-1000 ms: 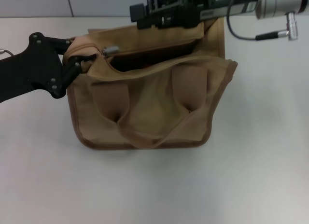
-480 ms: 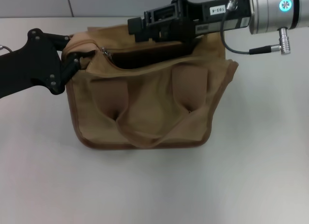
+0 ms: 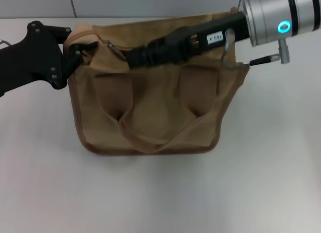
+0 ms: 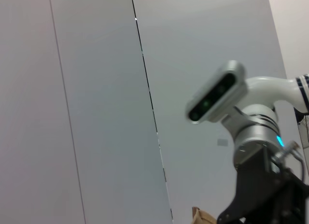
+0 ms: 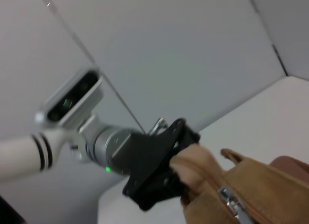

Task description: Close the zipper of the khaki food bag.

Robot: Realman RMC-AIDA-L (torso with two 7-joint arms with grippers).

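Observation:
The khaki food bag (image 3: pixel 150 112) lies on the white table with its zippered top facing away from me. The silver zipper slider (image 3: pixel 110 46) sits near the top's left end and also shows in the right wrist view (image 5: pixel 231 201). My left gripper (image 3: pixel 77 49) is shut on the bag's top left corner, as the right wrist view (image 5: pixel 179 159) also shows. My right gripper (image 3: pixel 131 58) reaches in from the right, lying across the bag's top. Its tip is just right of the slider. It hides most of the zipper track.
The white table (image 3: pixel 251 183) spreads in front of the bag and to both sides. A grey wall panel (image 3: pixel 40 4) stands close behind the bag. The left wrist view shows only the wall, the right arm with its wrist camera (image 4: pixel 215 96) and a bit of the bag.
My right gripper has dropped from the bag's far edge onto its top and moved left toward the slider. The dark opening no longer shows. The left gripper has kept its hold.

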